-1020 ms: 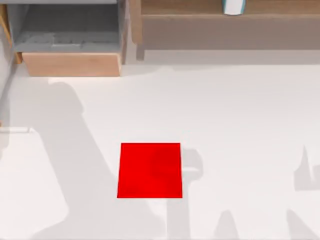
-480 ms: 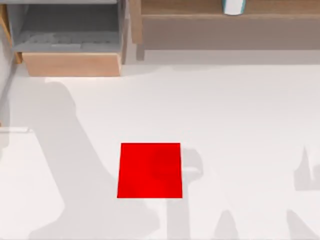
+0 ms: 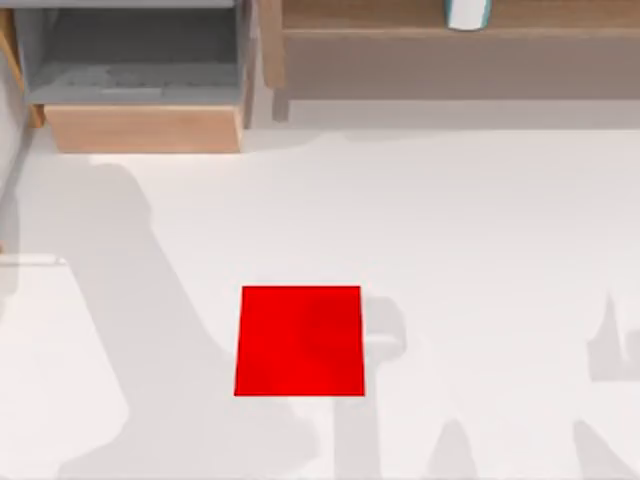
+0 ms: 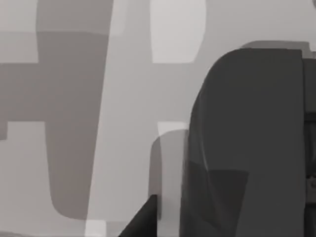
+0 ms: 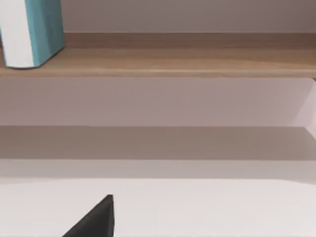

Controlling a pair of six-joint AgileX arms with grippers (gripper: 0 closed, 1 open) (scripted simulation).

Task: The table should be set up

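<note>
1 red mat (image 3: 300, 341) on white table (image 3: 480, 250), left, right pincer states cannot be told

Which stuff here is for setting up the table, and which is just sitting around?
For the job:
the table
red mat

Just sitting around:
wooden shelf
open drawer
blue-and-white container on the shelf

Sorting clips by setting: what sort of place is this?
Probably a simulated home tabletop: a plain white table with a small red square mat, backed by a light wooden shelf and open drawer.
</note>
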